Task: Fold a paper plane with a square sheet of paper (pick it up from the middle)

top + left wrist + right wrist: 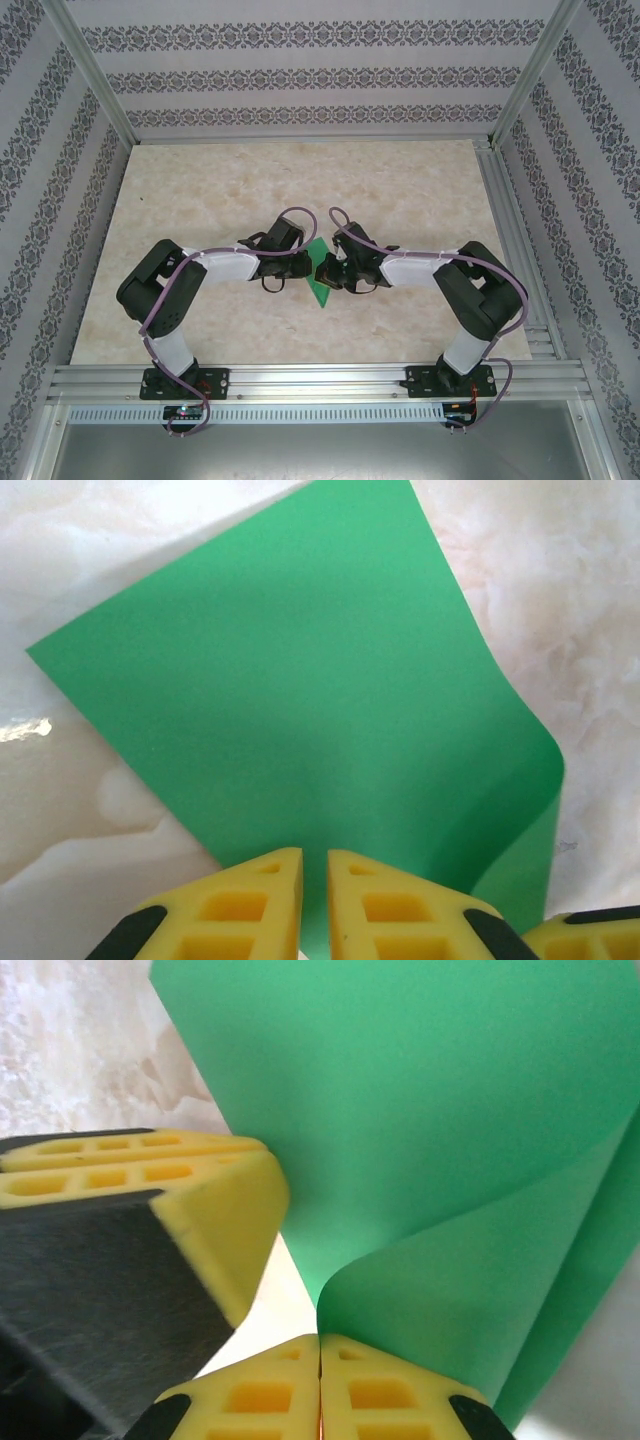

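**The right gripper pinches the green sheet at mid-table**

The square sheet of paper (321,288) sits near the middle of the table (300,180), between the two arms, plain bright green on both faces. In the left wrist view the left gripper (315,865) has its yellow fingers drawn nearly together on the near edge of the sheet (300,700), with a sliver of green in the slit between them. The sheet's right side curls up off the surface. In the right wrist view the right gripper (320,1350) has its fingers pressed flat together where that curled flap of paper (420,1110) runs into them. The tabletop is a pale beige marble pattern. An aluminium frame (300,380) runs along the near edge, and the walls (320,80) carry grey ornamental bands on white
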You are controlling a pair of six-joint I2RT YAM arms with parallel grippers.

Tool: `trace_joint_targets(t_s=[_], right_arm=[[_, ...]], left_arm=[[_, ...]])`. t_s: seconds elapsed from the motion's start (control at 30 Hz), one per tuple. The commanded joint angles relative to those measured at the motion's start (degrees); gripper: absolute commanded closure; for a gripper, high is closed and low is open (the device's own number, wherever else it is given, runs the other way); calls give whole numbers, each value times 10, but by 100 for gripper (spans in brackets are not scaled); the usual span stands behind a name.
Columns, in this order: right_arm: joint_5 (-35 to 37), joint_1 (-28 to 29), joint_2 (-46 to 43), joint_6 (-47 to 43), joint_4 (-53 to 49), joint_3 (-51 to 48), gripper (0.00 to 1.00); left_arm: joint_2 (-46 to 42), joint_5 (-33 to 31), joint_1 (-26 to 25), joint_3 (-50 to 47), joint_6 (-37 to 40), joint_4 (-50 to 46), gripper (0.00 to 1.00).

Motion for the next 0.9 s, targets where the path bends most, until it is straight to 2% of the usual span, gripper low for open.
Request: trace_joint_targets(t_s=[0.0,0.87], right_arm=[[2,7,10,-11,7,11,92],[25,3,32,-5,40,3,92]], left_arm=[[5,-9,6,14,5,-13,85],[14,0,6,14,5,-15,85]])
